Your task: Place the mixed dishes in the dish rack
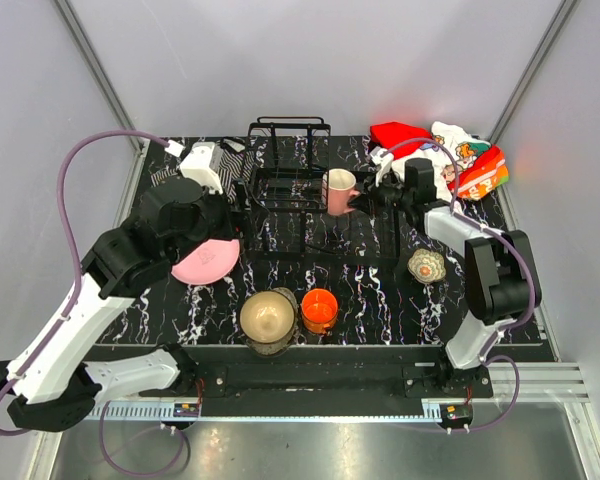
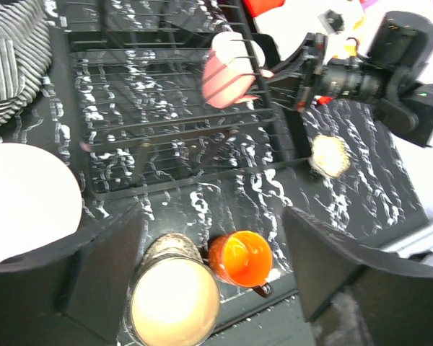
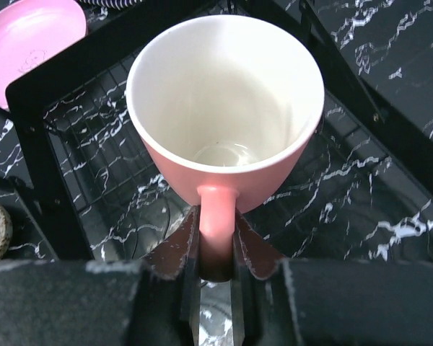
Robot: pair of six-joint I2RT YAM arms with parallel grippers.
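Black marbled table. Right pincer clamps the cream-pink mug by its handle, above the dish rack; we see nothing racked. Left pincer open, pink plate beside it; bowl, orange cup await.

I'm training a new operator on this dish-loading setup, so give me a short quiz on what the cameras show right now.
1. Over the dish rack, the right pincer grips the mug by its: A rim, B handle, C base?
2. Which dish stands right beside the orange cup?
3. True or false: the orange cup sits inside the dish rack.
Key: 1 B; 2 the bowl; 3 false, it stands on the table.
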